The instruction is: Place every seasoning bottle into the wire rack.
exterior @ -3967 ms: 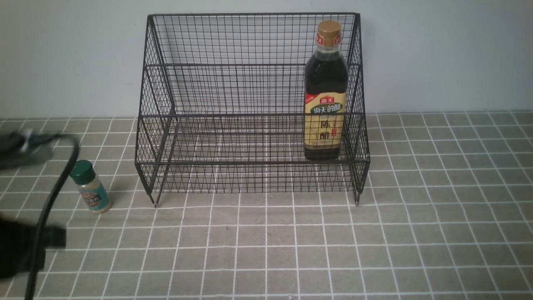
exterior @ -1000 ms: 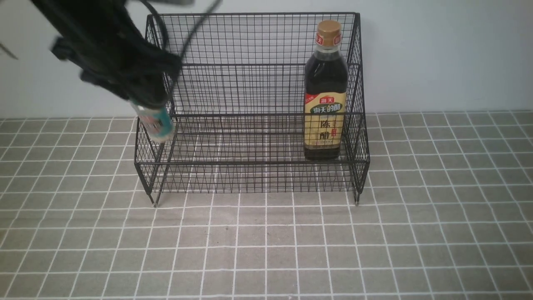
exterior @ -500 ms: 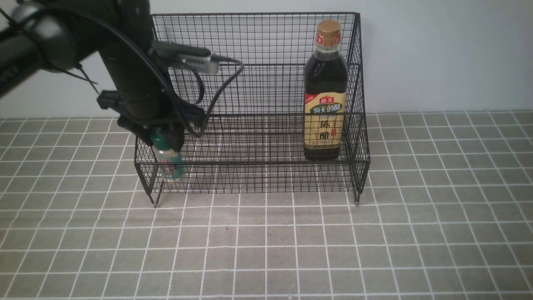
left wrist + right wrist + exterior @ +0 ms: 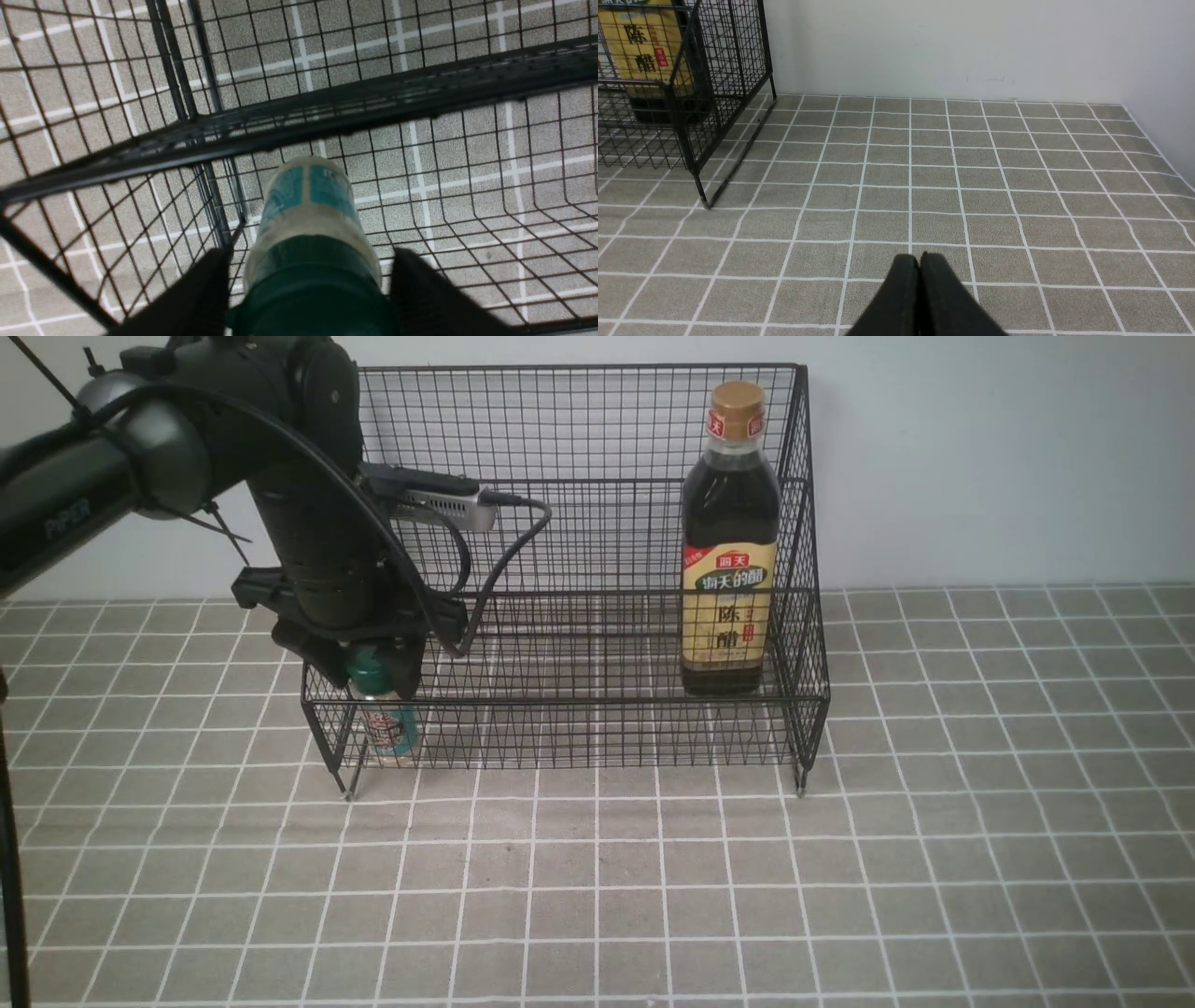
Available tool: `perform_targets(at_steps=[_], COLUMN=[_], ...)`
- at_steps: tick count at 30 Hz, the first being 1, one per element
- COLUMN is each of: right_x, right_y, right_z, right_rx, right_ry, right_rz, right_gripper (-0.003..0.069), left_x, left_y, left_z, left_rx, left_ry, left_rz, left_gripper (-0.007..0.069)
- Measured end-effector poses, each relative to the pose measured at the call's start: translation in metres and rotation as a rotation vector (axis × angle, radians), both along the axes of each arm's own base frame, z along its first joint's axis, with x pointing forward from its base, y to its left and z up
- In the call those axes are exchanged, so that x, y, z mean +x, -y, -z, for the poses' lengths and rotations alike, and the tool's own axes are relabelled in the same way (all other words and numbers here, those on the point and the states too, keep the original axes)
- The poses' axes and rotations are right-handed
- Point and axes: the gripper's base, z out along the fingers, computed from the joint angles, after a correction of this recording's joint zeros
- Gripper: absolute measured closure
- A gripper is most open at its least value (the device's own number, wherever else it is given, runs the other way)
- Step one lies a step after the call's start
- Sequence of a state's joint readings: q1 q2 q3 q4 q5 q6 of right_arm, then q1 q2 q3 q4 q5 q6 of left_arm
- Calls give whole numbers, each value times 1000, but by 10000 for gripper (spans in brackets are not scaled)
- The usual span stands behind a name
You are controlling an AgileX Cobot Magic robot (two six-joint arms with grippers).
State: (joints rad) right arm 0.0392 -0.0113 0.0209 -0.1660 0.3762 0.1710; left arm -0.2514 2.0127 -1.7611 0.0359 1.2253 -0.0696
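The small clear shaker (image 4: 387,728) with green cap and teal label stands upright at the left end of the wire rack's (image 4: 579,485) lower tier. My left gripper (image 4: 369,677) hangs over it, open, with one finger on each side of the cap and a thin gap on both sides. The left wrist view looks down on the shaker (image 4: 306,200) between the left gripper's (image 4: 308,266) dark fingers (image 4: 205,289), with the rack's wires (image 4: 327,107) around it. The tall dark vinegar bottle (image 4: 730,541) stands at the rack's right end. My right gripper (image 4: 920,261) is shut and empty above the tiles.
The rack's side wall and front rail stand close to the left fingers. Grey tiled tabletop (image 4: 653,877) spreads in front of the rack. In the right wrist view the rack's right end (image 4: 691,107) and the vinegar bottle's label (image 4: 640,51) show, with a white wall (image 4: 971,46) behind.
The left arm carried the shaker from above the rack's left rim down into the lower tier. Its jaws have since spread away from the cap.
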Motion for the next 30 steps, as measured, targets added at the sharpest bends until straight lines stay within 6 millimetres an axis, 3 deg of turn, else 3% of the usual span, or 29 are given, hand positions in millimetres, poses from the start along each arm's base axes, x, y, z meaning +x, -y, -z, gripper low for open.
perform_targets(at_steps=[4, 9, 12, 13, 16, 18, 19, 21, 22, 24, 28, 30], right_x=[0, 0, 0, 0, 0, 0, 0, 0, 0, 0, 0, 0], right_y=[0, 0, 0, 0, 0, 0, 0, 0, 0, 0, 0, 0], right_z=[0, 0, 0, 0, 0, 0, 0, 0, 0, 0, 0, 0], right_rx=[0, 0, -1, -1, -2, -2, -2, -3, -3, -3, -3, -3], right_ry=[0, 0, 0, 0, 0, 0, 0, 0, 0, 0, 0, 0], right_rz=[0, 0, 0, 0, 0, 0, 0, 0, 0, 0, 0, 0], right_gripper=[673, 673, 673, 673, 673, 673, 673, 673, 673, 673, 673, 673], left_x=[3, 0, -21, -23, -47, -65, -85, -114, -117, -159, -232, -251], left_y=[3, 3, -2, -2, -9, -13, -16, -21, -21, -28, -45, -50], left_z=[-9, -38, -87, -90, -132, -155, -178, -205, -207, -230, -241, -239], left_rx=[-30, -77, -107, -109, -128, -144, -172, -223, -228, -280, -318, -330], left_ry=[28, 101, 213, 220, 324, 384, 437, 504, 511, 579, 685, 738], left_rz=[-24, -58, -50, -48, -18, -2, 7, 20, 23, 58, 76, 76], left_gripper=[133, 177, 344, 356, 526, 587, 613, 627, 629, 631, 631, 631])
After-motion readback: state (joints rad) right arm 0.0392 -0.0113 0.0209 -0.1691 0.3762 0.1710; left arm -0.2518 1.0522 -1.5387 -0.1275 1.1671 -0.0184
